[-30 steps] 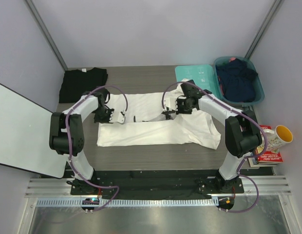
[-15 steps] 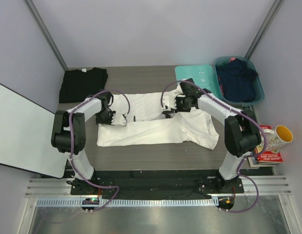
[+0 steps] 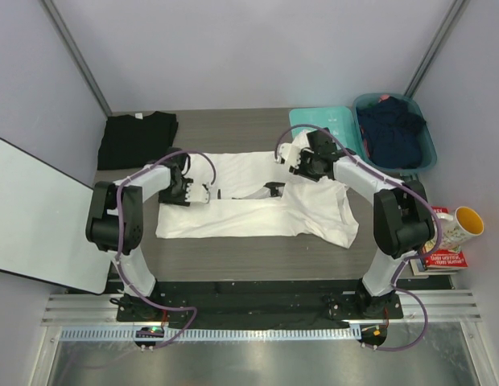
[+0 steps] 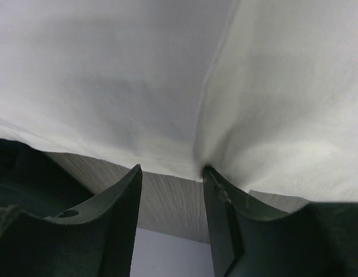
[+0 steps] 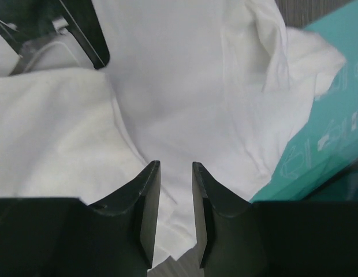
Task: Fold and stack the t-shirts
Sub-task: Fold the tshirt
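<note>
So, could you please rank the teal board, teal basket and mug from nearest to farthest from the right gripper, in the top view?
1. Teal board, just beyond the right gripper
2. Teal basket, back right
3. Mug, right edge

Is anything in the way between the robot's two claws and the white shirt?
No, nothing visible. The left gripper sits right at the edge of the white t-shirt, and the right gripper hangs over its cloth beside the teal board. Both have their jaws apart and empty.
</note>
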`<state>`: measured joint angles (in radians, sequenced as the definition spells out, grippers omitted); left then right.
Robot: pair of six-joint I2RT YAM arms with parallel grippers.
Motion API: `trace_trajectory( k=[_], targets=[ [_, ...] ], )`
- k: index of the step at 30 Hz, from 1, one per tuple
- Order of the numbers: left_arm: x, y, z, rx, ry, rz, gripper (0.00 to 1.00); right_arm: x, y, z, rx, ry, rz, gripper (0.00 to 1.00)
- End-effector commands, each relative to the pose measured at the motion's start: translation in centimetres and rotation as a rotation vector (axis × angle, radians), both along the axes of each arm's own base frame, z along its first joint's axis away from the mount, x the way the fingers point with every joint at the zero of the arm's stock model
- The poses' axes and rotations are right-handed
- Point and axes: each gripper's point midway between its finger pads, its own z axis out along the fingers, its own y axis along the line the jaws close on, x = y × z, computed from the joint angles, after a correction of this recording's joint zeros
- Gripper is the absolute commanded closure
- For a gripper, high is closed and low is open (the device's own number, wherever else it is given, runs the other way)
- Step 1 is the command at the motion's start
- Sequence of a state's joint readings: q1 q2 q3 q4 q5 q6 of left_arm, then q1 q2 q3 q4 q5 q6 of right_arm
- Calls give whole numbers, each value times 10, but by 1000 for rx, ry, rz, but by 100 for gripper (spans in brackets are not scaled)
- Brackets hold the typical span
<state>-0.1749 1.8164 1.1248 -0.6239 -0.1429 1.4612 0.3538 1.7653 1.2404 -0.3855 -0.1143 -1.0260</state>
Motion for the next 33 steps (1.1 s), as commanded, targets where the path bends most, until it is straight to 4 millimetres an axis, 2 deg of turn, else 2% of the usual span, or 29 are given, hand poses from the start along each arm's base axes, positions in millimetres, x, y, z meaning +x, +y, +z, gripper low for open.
trace_trajectory(
  k=[1,3,4,5,6,8,9,10,12,13,16,17,20,26,30,33],
  targets=[
    [12,-1,20,-30,-83,25,49,-12,-42,21,101,84,-199,67],
    [14,-5,32,-49,-98,16,47,-31,-50,21,82,144,-123,69],
    [13,-9,35,-66,-96,8,46,-59,-55,12,63,255,-74,72],
    [17,-13,47,-81,-117,2,46,-72,-57,8,45,295,-39,74],
    [10,-16,49,-95,-92,-6,46,-83,-61,5,24,328,-12,77],
    [8,-29,62,-148,-97,-32,48,-113,-68,-3,-27,422,62,86],
    [0,-31,62,-152,-68,-44,52,-122,-70,-4,-38,449,82,89],
    [-4,-35,63,-150,-57,-62,70,-136,-73,-5,-56,491,115,97],
    [-19,-42,61,-161,-1,-105,99,-153,-74,-6,-62,548,146,99],
    [-25,-45,60,-165,23,-119,100,-166,-77,-6,-73,597,161,99],
    [-49,-46,48,-149,133,-154,100,-190,-81,-9,-87,691,195,99],
    [-58,-45,43,-137,173,-157,100,-196,-83,-12,-97,718,205,99],
    [-68,-44,29,-116,225,-170,100,-208,-88,-19,-113,777,199,99],
    [-76,-44,7,-79,297,-170,100,-223,-95,-31,-142,814,200,99],
    [-75,-48,-3,-77,312,-176,100,-223,-97,-45,-151,814,192,99],
    [-68,-45,-12,-47,296,-167,100,-208,-97,-55,-156,760,162,99]
  ],
)
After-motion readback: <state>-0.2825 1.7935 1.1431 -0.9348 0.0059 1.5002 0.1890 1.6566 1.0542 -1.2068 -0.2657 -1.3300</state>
